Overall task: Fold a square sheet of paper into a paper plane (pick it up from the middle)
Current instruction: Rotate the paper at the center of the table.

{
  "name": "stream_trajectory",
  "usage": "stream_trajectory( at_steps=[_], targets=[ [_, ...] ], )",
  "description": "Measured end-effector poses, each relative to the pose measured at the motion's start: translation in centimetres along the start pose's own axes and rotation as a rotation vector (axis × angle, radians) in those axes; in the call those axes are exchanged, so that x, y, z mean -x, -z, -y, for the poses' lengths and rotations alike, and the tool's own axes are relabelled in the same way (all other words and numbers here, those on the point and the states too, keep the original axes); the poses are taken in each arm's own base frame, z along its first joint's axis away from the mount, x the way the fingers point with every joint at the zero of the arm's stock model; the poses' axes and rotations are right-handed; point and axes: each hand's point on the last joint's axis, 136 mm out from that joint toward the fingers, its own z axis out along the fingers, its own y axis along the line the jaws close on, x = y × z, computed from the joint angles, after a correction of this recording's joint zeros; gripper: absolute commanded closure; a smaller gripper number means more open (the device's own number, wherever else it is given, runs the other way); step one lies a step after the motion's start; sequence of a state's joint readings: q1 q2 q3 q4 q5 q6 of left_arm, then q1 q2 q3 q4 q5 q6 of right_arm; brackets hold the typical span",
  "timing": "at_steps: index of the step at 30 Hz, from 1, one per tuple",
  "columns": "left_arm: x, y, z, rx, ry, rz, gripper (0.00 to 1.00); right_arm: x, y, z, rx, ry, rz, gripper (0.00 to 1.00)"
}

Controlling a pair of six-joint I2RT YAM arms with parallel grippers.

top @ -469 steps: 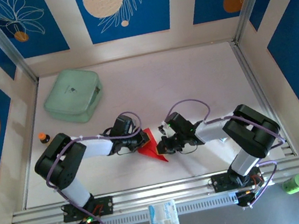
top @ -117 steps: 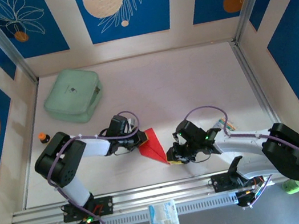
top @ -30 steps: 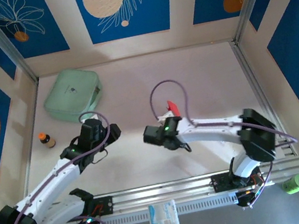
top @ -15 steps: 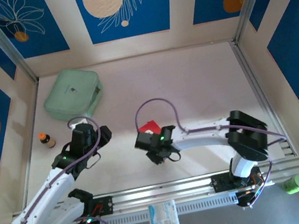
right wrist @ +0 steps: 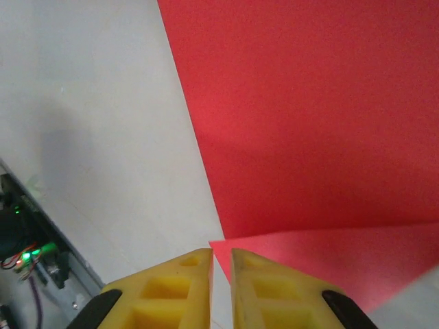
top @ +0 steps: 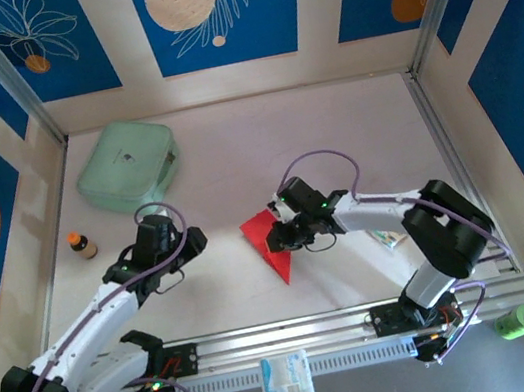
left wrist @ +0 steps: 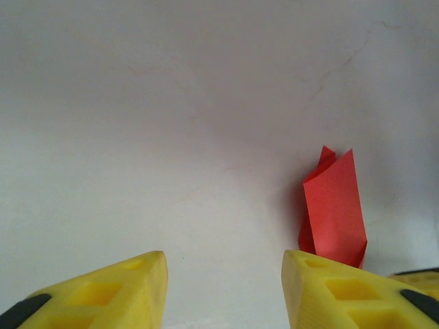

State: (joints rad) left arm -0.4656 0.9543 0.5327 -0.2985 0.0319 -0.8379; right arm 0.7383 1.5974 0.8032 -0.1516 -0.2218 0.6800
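The right tool (right wrist: pixel 221 255) has its fingers drawn almost together, with a thin slit between them, at the right edge of the paper (top: pixel 265 243). I cannot tell whether they nip a flap. Half a second ago it was over the paper on the table (top: pixel 332 133). Now the paper, a creased triangle, lies down near the middle front. The left tool (left wrist: pixel 223 264), its fingers apart and empty, stands off to the paper's left, facing it. I judge the paper set down for the next crease; it is no dart yet.
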Motion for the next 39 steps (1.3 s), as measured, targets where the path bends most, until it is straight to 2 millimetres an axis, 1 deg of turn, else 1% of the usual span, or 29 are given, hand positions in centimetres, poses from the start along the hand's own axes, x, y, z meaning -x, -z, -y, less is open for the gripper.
stream_trajectory(
  at_steps=[5,8,12,14,17,21,23,25,28,30,32,34,36,39],
  targets=[
    [-0.5,-0.4,0.6,-0.035,0.002,-0.034,0.51,-0.3,-1.6,0.8,-0.006,-0.068,-0.038,0.86],
    [-0.8,-0.5,0.8,-0.051,0.002,-0.049,0.51,-0.2,-2.0,1.2,-0.014,-0.132,-0.036,0.86],
    [-1.3,-0.8,1.1,-0.077,0.008,-0.068,0.51,-0.3,-2.5,2.3,-0.046,-0.258,-0.018,0.86],
    [-1.5,-1.1,1.4,-0.093,0.012,-0.082,0.51,-0.4,-2.8,2.4,-0.033,-0.316,-0.006,0.86],
    [-1.7,-1.6,2.1,-0.124,0.023,-0.108,0.52,-0.3,-3.0,2.2,-0.003,-0.413,0.039,0.87],
    [-2.3,-2.6,2.9,-0.166,0.043,-0.157,0.54,-0.5,-3.2,1.8,0.032,-0.576,0.151,0.88],
    [-2.8,-3.2,3.1,-0.176,0.051,-0.189,0.56,-1.1,-3.6,1.2,0.028,-0.656,0.195,0.89],
    [-3.3,-3.7,3.2,-0.184,0.059,-0.221,0.58,-1.7,-4.1,0.3,0.030,-0.721,0.232,0.88],
    [-3.8,-4.2,3.7,-0.205,0.070,-0.259,0.63,-2.5,-4.5,-0.7,0.029,-0.758,0.265,0.85],
    [-4.0,-4.5,4.1,-0.223,0.072,-0.279,0.69,-2.5,-4.2,-0.8,0.009,-0.760,0.275,0.84],
    [-4.2,-4.6,4.6,-0.239,0.069,-0.297,0.73,-2.2,-3.5,-0.6,-0.002,-0.748,0.287,0.84],
    [-4.6,-4.9,5.3,-0.264,0.060,-0.319,0.79,-1.7,-2.4,-0.2,-0.020,-0.719,0.297,0.85],
    [-5.1,-5.3,5.9,-0.276,0.052,-0.346,0.83,-1.0,-1.3,0.3,-0.040,-0.680,0.304,0.85],
    [-6.2,-6.2,7.3,-0.300,0.026,-0.398,0.86,-0.3,0.4,0.9,-0.063,-0.609,0.314,0.85]
  ],
)
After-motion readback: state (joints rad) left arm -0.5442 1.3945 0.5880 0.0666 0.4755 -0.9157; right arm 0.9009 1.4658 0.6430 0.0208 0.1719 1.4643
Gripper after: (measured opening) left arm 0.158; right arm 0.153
